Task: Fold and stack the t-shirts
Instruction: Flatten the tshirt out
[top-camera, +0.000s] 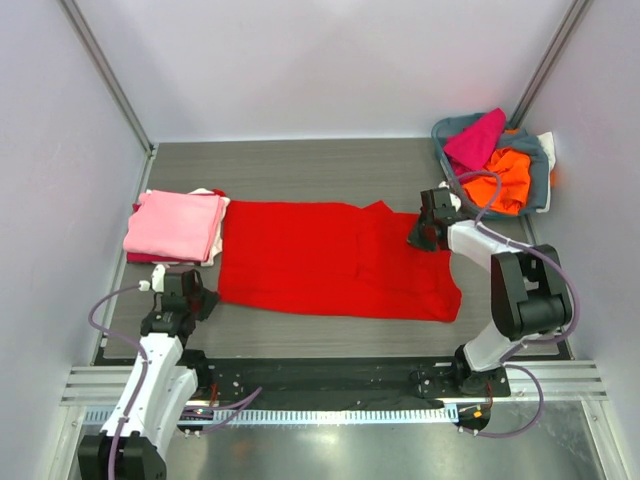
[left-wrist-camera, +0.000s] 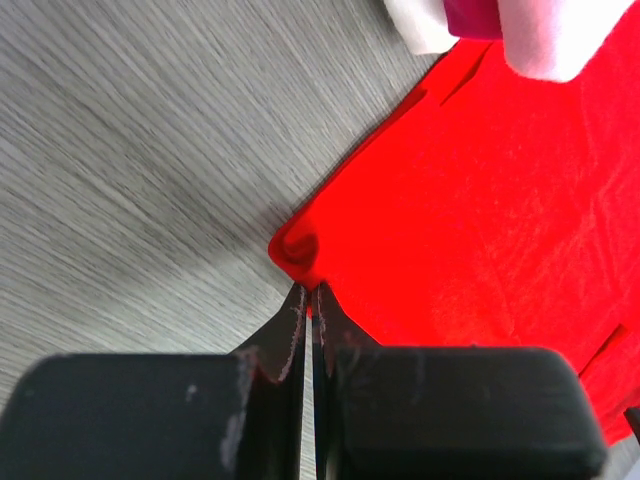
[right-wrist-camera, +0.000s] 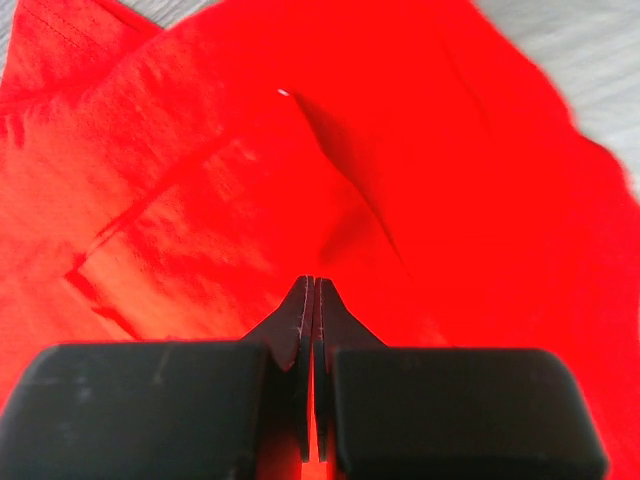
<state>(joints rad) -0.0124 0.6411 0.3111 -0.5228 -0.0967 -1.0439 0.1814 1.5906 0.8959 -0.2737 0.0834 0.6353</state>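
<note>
A bright red t-shirt (top-camera: 330, 260) lies spread across the middle of the grey table (top-camera: 300, 165). My left gripper (top-camera: 207, 297) is at its near left corner. In the left wrist view the jaws (left-wrist-camera: 309, 290) are shut on that bunched corner of the red t-shirt (left-wrist-camera: 480, 200). My right gripper (top-camera: 418, 238) sits on the shirt's far right part. In the right wrist view its jaws (right-wrist-camera: 314, 282) are shut over the red cloth (right-wrist-camera: 200, 180). A folded pink t-shirt (top-camera: 175, 225) tops a stack at the left.
A grey-blue basket (top-camera: 540, 185) at the back right holds a magenta shirt (top-camera: 475, 140) and an orange shirt (top-camera: 500, 180). White cloth (left-wrist-camera: 545, 40) from the left stack touches the red shirt's edge. White walls close in the table on three sides.
</note>
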